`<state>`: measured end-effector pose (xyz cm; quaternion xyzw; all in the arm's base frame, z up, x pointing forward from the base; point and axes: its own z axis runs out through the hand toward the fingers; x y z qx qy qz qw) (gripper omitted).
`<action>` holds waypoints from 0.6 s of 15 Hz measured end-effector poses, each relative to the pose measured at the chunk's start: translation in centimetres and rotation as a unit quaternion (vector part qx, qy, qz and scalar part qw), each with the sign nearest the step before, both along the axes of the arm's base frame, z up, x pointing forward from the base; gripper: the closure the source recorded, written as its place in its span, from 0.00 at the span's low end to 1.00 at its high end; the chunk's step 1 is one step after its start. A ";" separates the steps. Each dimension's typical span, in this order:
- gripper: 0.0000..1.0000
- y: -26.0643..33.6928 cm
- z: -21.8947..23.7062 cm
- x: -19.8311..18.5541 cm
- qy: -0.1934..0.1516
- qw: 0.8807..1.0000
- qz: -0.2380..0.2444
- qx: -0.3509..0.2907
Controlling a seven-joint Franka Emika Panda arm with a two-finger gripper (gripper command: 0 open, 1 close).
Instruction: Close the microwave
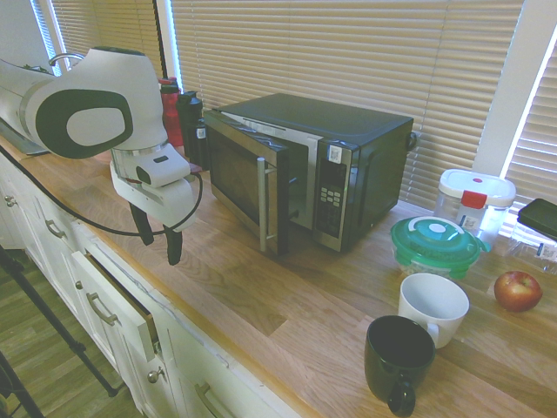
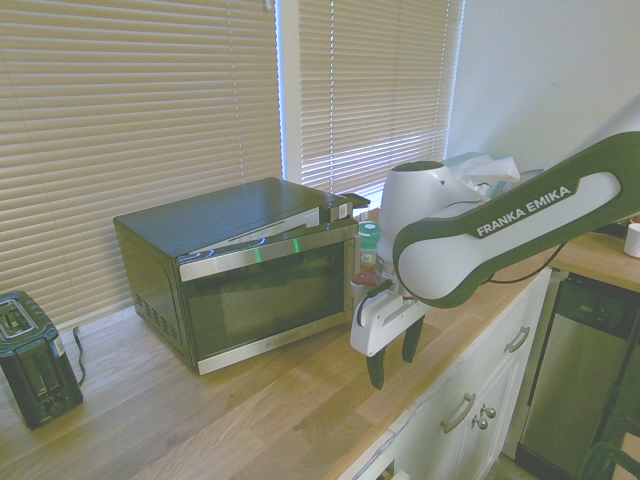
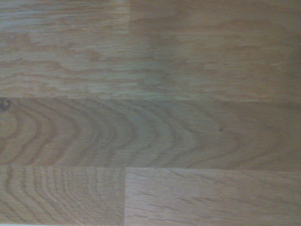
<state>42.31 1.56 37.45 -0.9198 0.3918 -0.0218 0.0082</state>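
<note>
1. The microwave (image 1: 364, 187) stands on the wooden counter (image 1: 248, 326), with its back part near the blinds (image 1: 348, 52). Its door (image 1: 239, 178) is ajar, and a gap shows between the door's handle side and the button panel (image 1: 332, 198).

2. The gripper (image 1: 159, 250) is open: its two fingers point downward, apart from each other, and nothing is between them. It is in front of the door, above the counter near its front edge, and it seems not to touch the microwave.

3. I judge that the step in hand is the approach — the pushing of the door is still to be done. The wrist view shows only wood, so it gives no help for the aim.

4. The next move should bring the fingers to the outer face of the door, close to the vertical handle (image 1: 263, 205), and then push toward the panel until the door is fully shut.

5. A push too near the hinge side would probably need more force — the microwave could slide on the counter. Hooking a finger behind the handle should also be avoided.
</note>
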 end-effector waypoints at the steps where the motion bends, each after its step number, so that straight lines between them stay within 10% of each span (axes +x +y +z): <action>1: 0.00 0.0 0.0 0.0 0.001 1.000 -0.002 0.000; 9: 0.00 -0.5 2.2 1.8 -0.020 1.000 -0.015 -0.004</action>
